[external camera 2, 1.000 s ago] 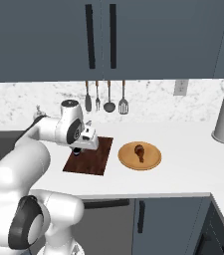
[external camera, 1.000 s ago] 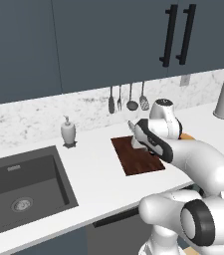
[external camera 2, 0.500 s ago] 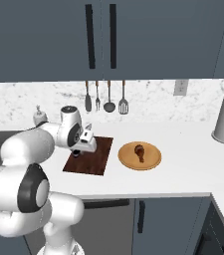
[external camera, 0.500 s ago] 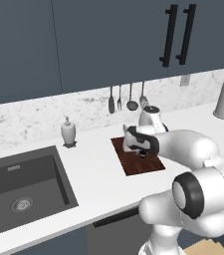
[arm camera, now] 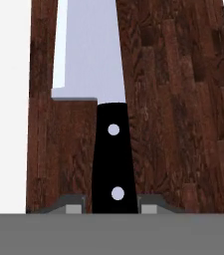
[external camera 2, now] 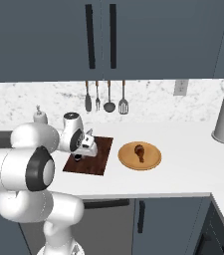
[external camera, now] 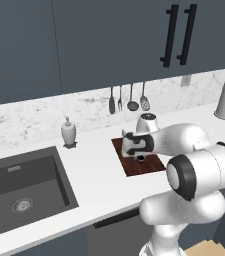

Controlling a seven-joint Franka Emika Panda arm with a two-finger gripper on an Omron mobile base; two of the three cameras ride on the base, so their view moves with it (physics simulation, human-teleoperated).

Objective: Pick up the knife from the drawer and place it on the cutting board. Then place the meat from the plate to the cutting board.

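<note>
The knife (arm camera: pixel 101 99) lies lengthwise on the cutting board (arm camera: pixel 183 99), its broad, smooth silver blade tapering away from the camera and its flat black handle, set with two pale round rivets, running back between the two grey fingers (arm camera: pixel 72 206). The fingers sit closed tight against either side of the handle, holding the knife just above or on the wood; which of the two cannot be told. The board is a small rectangle of dark reddish-brown wood with a streaked, knotty grain laid in narrow strips, and it rests on the plain white table (external camera 2: pixel 183 169). From the base cameras the gripper (external camera 2: pixel 79 156) hangs low over the board's far-left part, the arm's white rounded shells bent over it. Just beside the board, toward the robot's right, stands the round, flat orange-brown plate (external camera 2: pixel 152 160) with a slightly darker rim, and on it lies the meat (external camera 2: pixel 140 151), a small dark brown drumstick-shaped piece. A speckled marble backsplash (external camera: pixel 29 120) carries slim dark utensils (external camera 2: pixel 108 97) hanging from the wall, and a white soap dispenser (external camera: pixel 68 132) stands near the sunken dark grey sink (external camera: pixel 19 187).
</note>
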